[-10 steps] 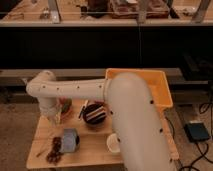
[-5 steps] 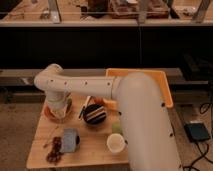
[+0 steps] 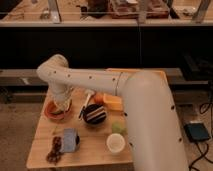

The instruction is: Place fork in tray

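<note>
My arm [image 3: 150,115] fills the right of the camera view and reaches left across the wooden table [image 3: 90,157]. My gripper [image 3: 62,103] hangs just over the round orange bowl [image 3: 56,113] at the table's back left. The yellow-orange tray [image 3: 113,103] stands at the back right, mostly hidden behind my arm. I cannot make out the fork; it may be hidden by the gripper at the bowl.
A dark-handled utensil with a white end [image 3: 85,105] lies between the orange bowl and a dark bowl [image 3: 95,114]. A white cup [image 3: 116,143], a green item [image 3: 118,128], a blue-grey packet [image 3: 70,140] and a brown snack [image 3: 54,149] lie nearer the front.
My arm's elbow has risen and the forearm has swung across more of the tray. The gripper has stayed over the orange bowl, shifting slightly right.
</note>
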Motion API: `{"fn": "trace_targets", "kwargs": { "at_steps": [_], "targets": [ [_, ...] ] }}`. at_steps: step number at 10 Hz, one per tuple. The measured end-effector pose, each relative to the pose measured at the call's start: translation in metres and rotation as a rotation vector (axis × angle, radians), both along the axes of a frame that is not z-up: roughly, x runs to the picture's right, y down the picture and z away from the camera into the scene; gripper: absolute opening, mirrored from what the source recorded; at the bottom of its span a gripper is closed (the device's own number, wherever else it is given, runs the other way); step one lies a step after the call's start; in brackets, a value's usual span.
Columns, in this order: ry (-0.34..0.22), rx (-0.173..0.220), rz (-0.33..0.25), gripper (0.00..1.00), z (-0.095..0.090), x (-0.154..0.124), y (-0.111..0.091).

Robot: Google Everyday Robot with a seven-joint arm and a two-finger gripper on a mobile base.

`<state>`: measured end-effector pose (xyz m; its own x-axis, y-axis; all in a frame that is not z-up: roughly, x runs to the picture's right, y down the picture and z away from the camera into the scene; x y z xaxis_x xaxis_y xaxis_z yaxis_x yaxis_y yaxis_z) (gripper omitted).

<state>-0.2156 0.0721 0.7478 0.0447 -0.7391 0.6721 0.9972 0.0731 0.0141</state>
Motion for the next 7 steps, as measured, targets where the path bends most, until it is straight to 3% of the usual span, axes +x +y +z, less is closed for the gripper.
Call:
{"fn": "trace_targets", "kwargs": {
  "at_steps": [2, 5, 7],
  "targets": [
    [0.023, 0.036, -0.014, 0.0, -0.017, 0.01, -0.028],
    [0.053, 0.074, -0.002, 0.0, -0.028, 0.036, -0.052],
    [0.057, 0.075, -0.007, 0.0, -0.03, 0.04, -0.053]
  ]
}}
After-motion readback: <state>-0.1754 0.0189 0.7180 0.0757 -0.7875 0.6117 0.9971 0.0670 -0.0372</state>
